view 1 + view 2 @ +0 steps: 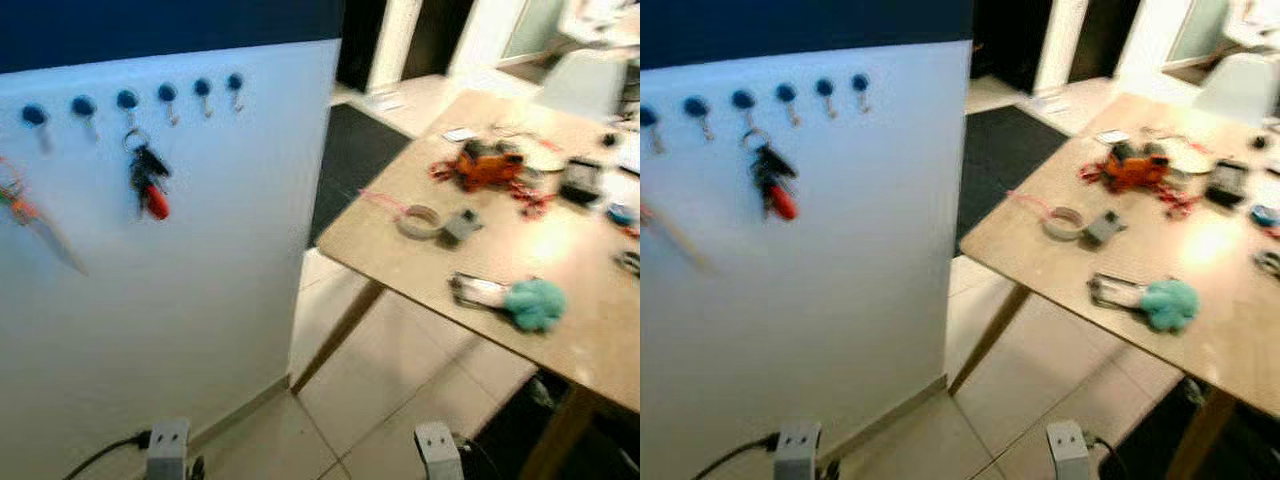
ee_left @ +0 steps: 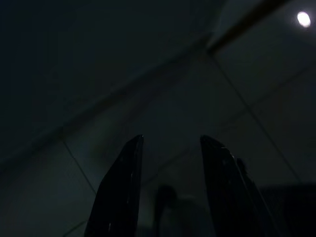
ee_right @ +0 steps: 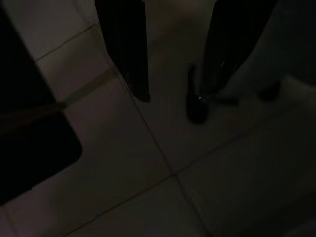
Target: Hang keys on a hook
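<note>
Red-tagged keys [image 1: 148,181] dangle from a hook [image 1: 127,100]; left pincer [image 2: 168,187] and right pincer [image 3: 180,54] hang spread, empty. A bump could unhook them.

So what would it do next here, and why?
Probably turn toward the table and step closer. One bunch of keys already hangs on a hook on the white panel, a fluffy teal object lies on the table, and both grippers hang low, open, over the floor tiles.
</note>
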{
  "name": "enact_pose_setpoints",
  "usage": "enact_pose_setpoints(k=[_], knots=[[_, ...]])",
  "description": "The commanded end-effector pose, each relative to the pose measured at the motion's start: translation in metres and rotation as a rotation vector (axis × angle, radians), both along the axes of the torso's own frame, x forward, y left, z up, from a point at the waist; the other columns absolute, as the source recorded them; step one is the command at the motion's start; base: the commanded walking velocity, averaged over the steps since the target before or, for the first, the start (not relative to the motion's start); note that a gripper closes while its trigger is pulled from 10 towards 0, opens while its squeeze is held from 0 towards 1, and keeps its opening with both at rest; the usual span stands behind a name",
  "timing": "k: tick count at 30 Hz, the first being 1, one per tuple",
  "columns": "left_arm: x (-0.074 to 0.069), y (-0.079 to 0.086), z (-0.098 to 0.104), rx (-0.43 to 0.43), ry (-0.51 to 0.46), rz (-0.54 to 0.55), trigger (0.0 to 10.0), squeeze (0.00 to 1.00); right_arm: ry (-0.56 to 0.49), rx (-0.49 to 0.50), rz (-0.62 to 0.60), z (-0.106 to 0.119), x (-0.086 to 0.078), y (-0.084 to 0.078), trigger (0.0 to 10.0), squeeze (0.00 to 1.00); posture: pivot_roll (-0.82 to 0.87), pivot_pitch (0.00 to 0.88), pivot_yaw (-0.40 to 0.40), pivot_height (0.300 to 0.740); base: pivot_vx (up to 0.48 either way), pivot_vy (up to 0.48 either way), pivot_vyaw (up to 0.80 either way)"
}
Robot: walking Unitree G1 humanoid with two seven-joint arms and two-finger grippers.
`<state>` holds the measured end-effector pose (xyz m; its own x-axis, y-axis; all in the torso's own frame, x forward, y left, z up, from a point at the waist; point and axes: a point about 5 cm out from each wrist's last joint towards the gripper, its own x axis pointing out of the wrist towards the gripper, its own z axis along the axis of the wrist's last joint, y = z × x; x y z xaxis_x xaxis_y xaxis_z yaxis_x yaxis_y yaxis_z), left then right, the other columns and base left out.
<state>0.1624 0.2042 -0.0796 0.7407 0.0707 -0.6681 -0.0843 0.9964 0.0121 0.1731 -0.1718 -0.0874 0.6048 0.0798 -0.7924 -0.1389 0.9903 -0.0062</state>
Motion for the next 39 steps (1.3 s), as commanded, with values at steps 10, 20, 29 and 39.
enact_pose_setpoints(k=[10, 20, 29, 39], knots=[[-0.0004, -0.0023, -0.0003, -0.001, 0.0, -0.015, 10.0, 0.0, 0.019, -0.023, 0.018, -0.0022, -0.0057, -0.0048, 10.0, 0.0, 0.06, 0.063, -0.037, 0.74, 0.0, 0.0, -0.8], [-0.0015, -0.0035, -0.0009, -0.001, 0.001, -0.017, 10.0, 0.0, 0.027, -0.008, 0.051, -0.0028, -0.0071, -0.0025, 10.0, 0.0, 0.06, 0.058, -0.041, 0.74, 0.0, 0.0, -0.72], [-0.0024, -0.0029, -0.0002, -0.002, -0.015, 0.001, 10.0, 0.0, 0.022, 0.005, 0.068, -0.003, -0.0076, 0.001, 10.0, 0.0, 0.06, 0.062, -0.041, 0.74, 0.0, 0.0, 0.0], [-0.0046, -0.0027, -0.0006, 0.002, -0.017, 0.007, 10.0, 0.0, 0.021, -0.025, 0.144, -0.0024, -0.0065, 0.0016, 10.0, 0.0, 0.07, 0.067, -0.046, 0.74, 0.0, 0.0, 0.0]])
